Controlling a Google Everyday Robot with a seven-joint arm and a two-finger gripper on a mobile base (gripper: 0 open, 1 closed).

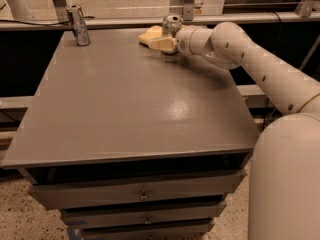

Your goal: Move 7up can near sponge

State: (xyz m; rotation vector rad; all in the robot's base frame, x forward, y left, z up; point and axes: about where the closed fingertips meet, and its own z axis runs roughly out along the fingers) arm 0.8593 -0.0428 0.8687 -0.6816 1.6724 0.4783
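The 7up can [171, 23] stands upright at the table's far edge, with only its silvery top and upper body showing. My gripper [164, 42] reaches in from the right and is open around the can's lower body, hiding it. The pale-yellow sponge [149, 34] lies just left of the can, touching or nearly touching the gripper.
A slimmer, taller shiny silver can [78, 24] stands at the far left corner of the grey table [135, 109]. A metal rail runs behind the table. Drawers sit below the front edge. My arm crosses the table's right side.
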